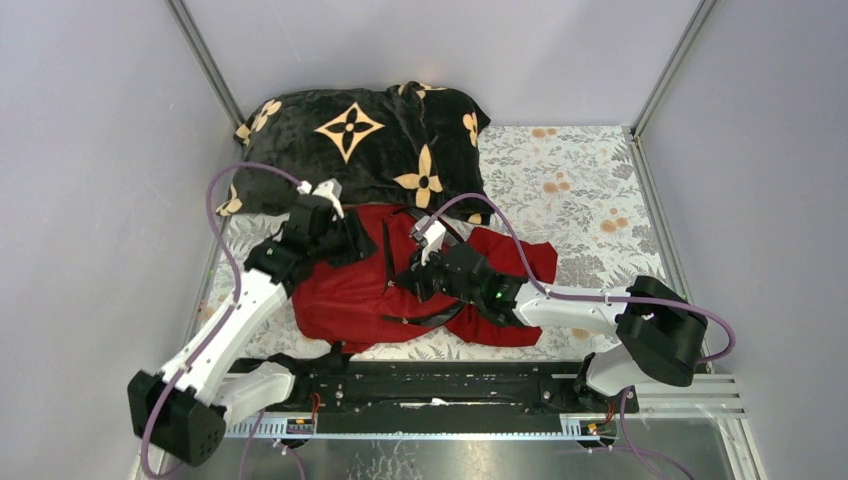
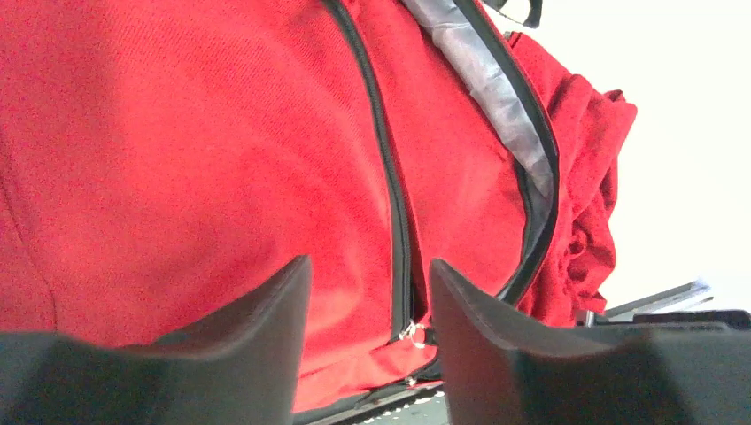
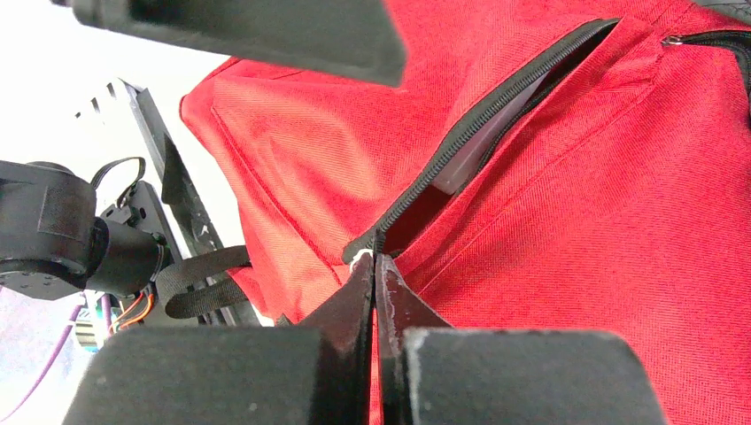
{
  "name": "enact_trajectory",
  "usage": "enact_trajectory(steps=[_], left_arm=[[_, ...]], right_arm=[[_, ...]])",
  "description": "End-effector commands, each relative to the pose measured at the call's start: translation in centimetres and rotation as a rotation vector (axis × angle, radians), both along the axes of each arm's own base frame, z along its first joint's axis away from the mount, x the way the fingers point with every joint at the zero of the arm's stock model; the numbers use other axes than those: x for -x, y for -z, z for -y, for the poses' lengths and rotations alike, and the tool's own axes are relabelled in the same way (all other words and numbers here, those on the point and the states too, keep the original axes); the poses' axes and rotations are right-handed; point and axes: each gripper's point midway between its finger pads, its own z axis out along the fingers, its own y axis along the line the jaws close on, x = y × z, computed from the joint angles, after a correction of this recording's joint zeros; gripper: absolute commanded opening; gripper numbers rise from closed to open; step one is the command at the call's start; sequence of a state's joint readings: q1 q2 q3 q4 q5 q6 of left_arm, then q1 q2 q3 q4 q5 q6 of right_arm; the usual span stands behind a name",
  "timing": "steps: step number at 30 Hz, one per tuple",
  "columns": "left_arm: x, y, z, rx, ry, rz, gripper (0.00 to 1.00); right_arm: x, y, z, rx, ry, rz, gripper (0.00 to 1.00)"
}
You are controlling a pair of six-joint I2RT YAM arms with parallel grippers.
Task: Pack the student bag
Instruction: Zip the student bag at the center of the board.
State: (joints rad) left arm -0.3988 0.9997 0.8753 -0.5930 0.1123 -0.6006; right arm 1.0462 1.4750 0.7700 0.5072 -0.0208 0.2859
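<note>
Student bag (image 1: 350, 295) flat against blanket (image 1: 350, 150) near edge, long axis approx crosswise, L end effector (image 2: 370, 266) spread, R end effector (image 3: 374, 266) pinching zipper (image 3: 478, 133) end.

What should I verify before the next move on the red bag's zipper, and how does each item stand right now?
1. Right gripper shut at the end of the zipper: ok.
2. It pinches the zipper pull rather than just cloth: cannot tell.
3. Left gripper steadying the bag: not ok; it is open, fingers apart, holding nothing.
4. Zipper open enough for packing: cannot tell; it is partly open, with a pale thing showing inside.
</note>
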Motion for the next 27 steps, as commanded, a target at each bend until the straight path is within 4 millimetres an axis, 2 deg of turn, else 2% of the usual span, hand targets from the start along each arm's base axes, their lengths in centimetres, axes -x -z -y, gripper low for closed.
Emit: enact_trajectory(steps=[1,4,6,10,15,23,25,27], left_arm=[[-3.5,-1.4,0.6,-0.026,-0.022,0.024,0.66],[-4.2,-1.1,1.5,-0.046,0.000,0.016,0.76],[-4.4,-0.9,2.0,-0.086,0.007,0.027,0.77],[-4.7,0.6,1.3,-0.244,-0.048,0.003,0.70],[-5.0,2.0,2.2,-0.268,-0.032,-0.023,0.59],[-5.7,3.7,3.5,-0.302,0.022,-0.058,0.59],[-5.9,4.4,3.5,-0.320,0.027,-0.070,0.50],[-6.0,4.9,3.4,-0.332,0.025,-0.082,0.34]], right_arm=[[-0.1,-2.8,-0.2,-0.081,-0.008,0.044,0.00],[-0.2,-2.7,-0.2,-0.066,-0.009,0.049,0.00],[-0.3,-2.7,-0.3,-0.065,-0.011,0.053,0.00],[-0.3,-2.8,-0.5,-0.069,-0.017,0.051,0.00],[-0.2,-2.6,-0.8,-0.067,-0.027,0.039,0.00],[0.1,-2.5,-1.0,-0.071,-0.041,0.027,0.00],[0.2,-2.6,-1.0,-0.073,-0.042,0.027,0.00],[0.1,-2.6,-1.0,-0.071,-0.043,0.029,0.00]])
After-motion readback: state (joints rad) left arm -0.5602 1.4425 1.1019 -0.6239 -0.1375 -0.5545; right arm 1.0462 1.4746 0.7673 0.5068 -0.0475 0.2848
